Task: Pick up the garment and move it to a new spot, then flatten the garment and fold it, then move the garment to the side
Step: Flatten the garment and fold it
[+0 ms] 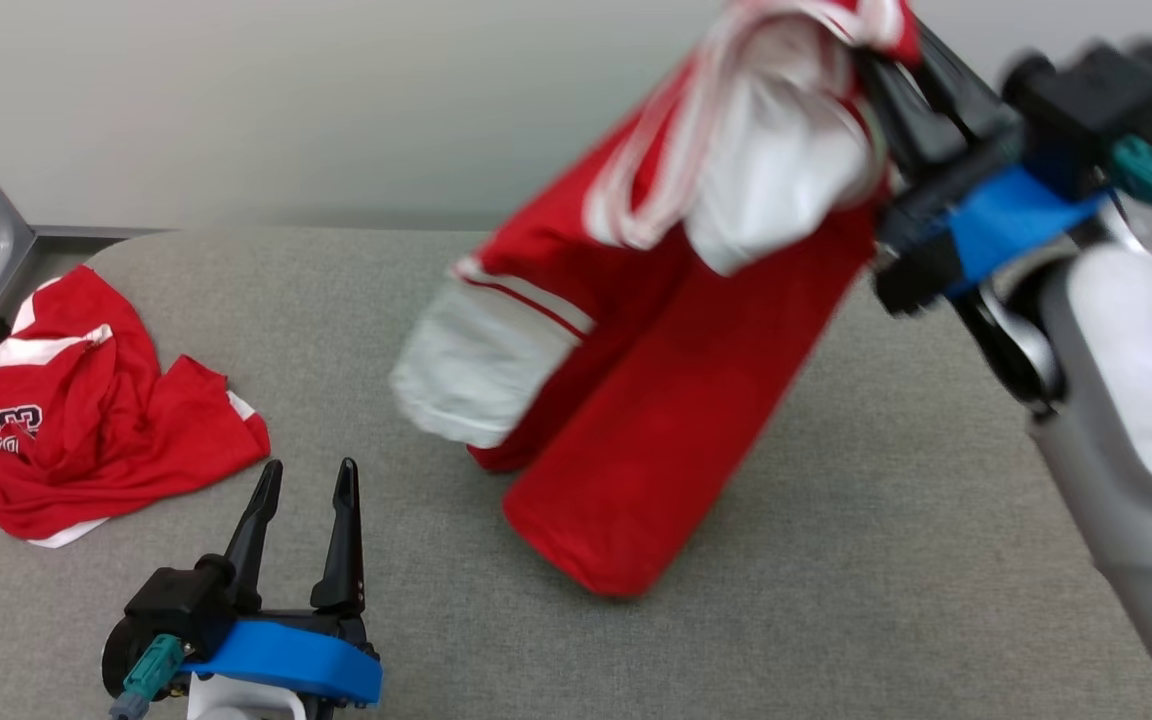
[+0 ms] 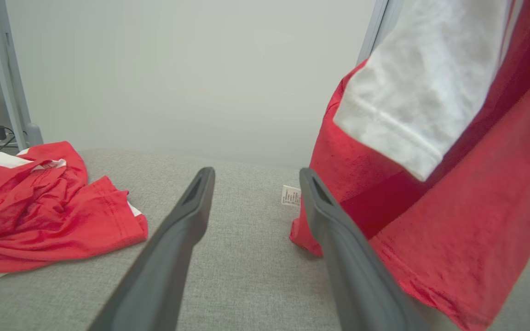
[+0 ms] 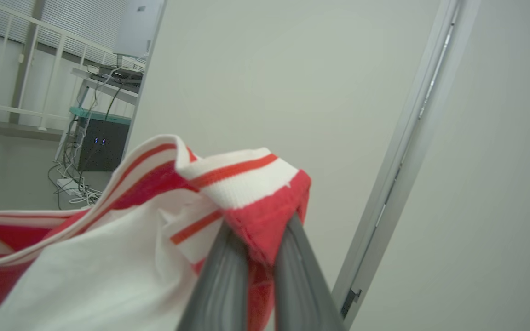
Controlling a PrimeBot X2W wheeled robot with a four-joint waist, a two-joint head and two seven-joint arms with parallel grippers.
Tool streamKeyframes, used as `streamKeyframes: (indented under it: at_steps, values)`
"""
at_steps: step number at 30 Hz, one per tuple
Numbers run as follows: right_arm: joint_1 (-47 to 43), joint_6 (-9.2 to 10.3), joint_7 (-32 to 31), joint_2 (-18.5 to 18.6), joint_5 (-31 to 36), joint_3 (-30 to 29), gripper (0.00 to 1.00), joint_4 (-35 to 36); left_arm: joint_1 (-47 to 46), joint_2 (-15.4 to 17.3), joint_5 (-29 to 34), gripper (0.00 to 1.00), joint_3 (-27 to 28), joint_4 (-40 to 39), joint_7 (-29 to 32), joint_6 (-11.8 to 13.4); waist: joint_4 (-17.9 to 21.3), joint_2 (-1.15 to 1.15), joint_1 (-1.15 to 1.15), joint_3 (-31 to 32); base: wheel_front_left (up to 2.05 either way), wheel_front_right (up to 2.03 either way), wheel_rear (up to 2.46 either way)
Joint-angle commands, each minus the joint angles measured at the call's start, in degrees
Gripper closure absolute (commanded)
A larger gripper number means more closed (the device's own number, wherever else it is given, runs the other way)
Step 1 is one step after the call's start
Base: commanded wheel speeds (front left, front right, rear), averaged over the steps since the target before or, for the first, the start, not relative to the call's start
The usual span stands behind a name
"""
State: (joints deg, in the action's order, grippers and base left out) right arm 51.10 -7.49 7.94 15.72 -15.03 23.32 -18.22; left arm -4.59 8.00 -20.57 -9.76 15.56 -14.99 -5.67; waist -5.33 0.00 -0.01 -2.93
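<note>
Right end effector [image 3: 260, 227] pinching lifted garment [image 1: 656, 420]; left end effector [image 1: 308, 475] wide, empty; second garment [image 1: 86, 430] crumpled on table [image 1: 836, 560].

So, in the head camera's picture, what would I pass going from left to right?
crumpled shirt → left gripper, open → hanging garment → right gripper, shut on its collar → right forearm

A crumpled red shirt [image 1: 96, 420] lies on the grey fabric table [image 1: 836, 620].
</note>
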Motion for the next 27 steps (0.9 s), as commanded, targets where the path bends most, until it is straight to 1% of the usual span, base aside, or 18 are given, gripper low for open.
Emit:
streamKeyframes:
  at_steps: [1, 5, 10, 11, 12, 14, 17, 20, 22, 24, 27]
  values:
    - [-4.3, -0.01, -0.8, 3.0, -0.2, -1.7, 1.00, -0.8, -0.7, 0.2, 0.2, 0.00, -0.2, -0.3, -0.1, -0.3, -0.8, 0.00, 0.01, -1.2, 0.00, 0.00, 0.00]
    - [-11.7, -0.01, -1.6, 7.2, -1.6, -6.6, 1.00, -5.6, -1.7, 0.4, 0.3, 0.00, -0.8, -0.8, 0.0, -0.3, -1.6, 0.00, 0.01, -3.8, 0.00, 0.00, 0.00]
    - [-14.8, -0.01, 0.8, 8.9, -1.5, -11.8, 1.00, -14.9, -3.5, 0.4, 0.4, 0.00, -1.2, -1.3, 0.0, -0.4, -2.8, 0.00, 0.01, -7.4, 0.00, 0.00, 0.00]
    - [-15.1, -0.01, 1.0, 8.8, -1.2, -12.6, 0.38, -17.0, -3.8, 0.5, 0.4, 0.00, -1.3, -1.4, 0.0, -0.4, -2.9, 0.00, 0.01, -8.1, 0.00, 0.00, 0.00]
    - [-15.0, -0.01, 1.1, 8.5, -0.9, -13.4, 0.00, -18.9, -4.1, 0.5, 0.4, 0.00, -1.3, -1.4, 0.0, -0.5, -3.0, 0.00, 0.01, -8.6, 0.00, 0.00, 0.00]
    - [-14.2, -0.01, 0.4, 8.6, -0.2, -14.8, 0.00, -23.2, -4.6, 0.5, 0.4, 0.00, -1.3, -1.4, -0.1, -0.5, -3.1, 0.00, 0.01, -9.4, 0.00, 0.00, 0.00]
    - [-14.1, -0.01, -2.2, 7.6, 2.0, -16.4, 0.00, -28.3, -5.0, 0.5, 0.5, 0.00, -1.3, -0.9, -0.1, -0.2, -2.7, 0.00, 0.01, -9.0, 0.00, 0.00, 0.00]
    - [-15.2, -0.01, -4.0, 6.6, 3.9, -16.9, 0.00, -30.4, -4.3, 0.3, 0.2, 0.00, -1.1, -0.1, -0.2, 0.1, -1.8, 0.00, 0.01, -7.3, 0.00, 0.00, 0.00]
    - [-16.8, -0.01, -4.6, 5.6, 4.2, -16.8, 0.00, -30.2, -3.7, 0.2, 0.0, 0.00, -0.9, 0.3, -0.2, 0.1, -1.1, 0.00, 0.01, -5.7, 0.00, 0.00, 0.00]
    - [-18.5, -0.01, -5.0, 4.5, 4.0, -16.7, 0.00, -28.4, -3.0, 0.0, -0.2, 0.00, -0.8, 0.6, -0.2, 0.2, -0.2, 0.00, 0.01, -4.1, 0.00, 0.00, 0.00]
    - [-22.0, -0.01, -5.6, 3.3, 3.6, -15.5, 0.00, -22.8, -2.2, -0.1, -0.5, 0.00, -0.6, 0.9, -0.2, 0.3, 1.0, 0.00, 0.01, -2.3, 0.00, 0.00, 0.00]
